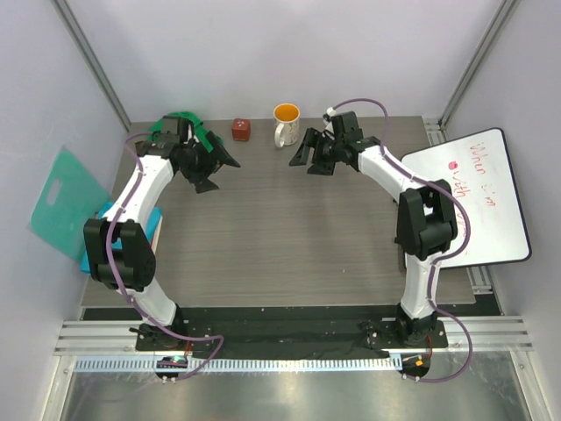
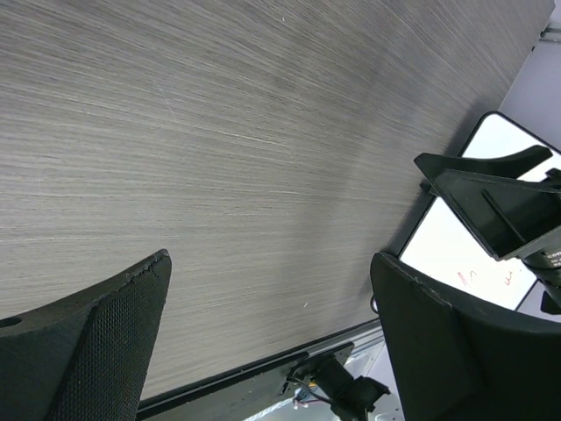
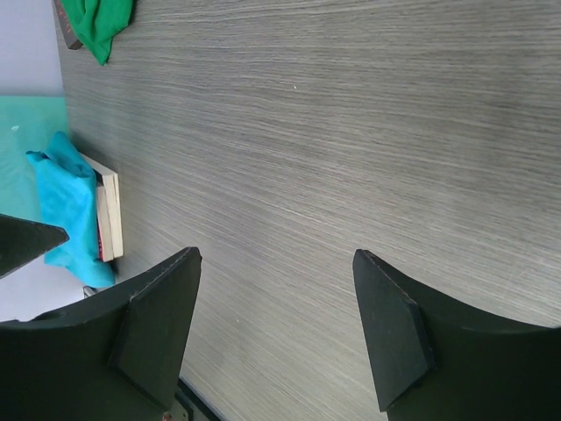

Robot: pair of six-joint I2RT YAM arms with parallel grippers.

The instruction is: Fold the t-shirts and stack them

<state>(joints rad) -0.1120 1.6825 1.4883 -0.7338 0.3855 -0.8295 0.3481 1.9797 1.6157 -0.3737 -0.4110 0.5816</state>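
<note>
Matt wood-grain table (image 1: 289, 237), green cloth t-shirt (image 3: 101, 22)

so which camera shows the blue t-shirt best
The right wrist view: the blue t-shirt lies bunched on a book, unobstructed. The top view shows only slivers behind the left arm; the left wrist view shows none.

The left arm (image 1: 145, 180) and right arm (image 1: 386, 168) share one build: glossy white rounded links joined by bulky black joint housings (image 1: 118, 254). A purple cable (image 1: 465, 230) loops along each arm down to its black base plate (image 1: 412, 331) at the near edge. The left gripper (image 1: 219, 174) and right gripper (image 1: 305, 161) are matte black, with broad wedge-shaped fingers (image 2: 96, 342) whose inner faces carry a fine dimpled texture.
</note>
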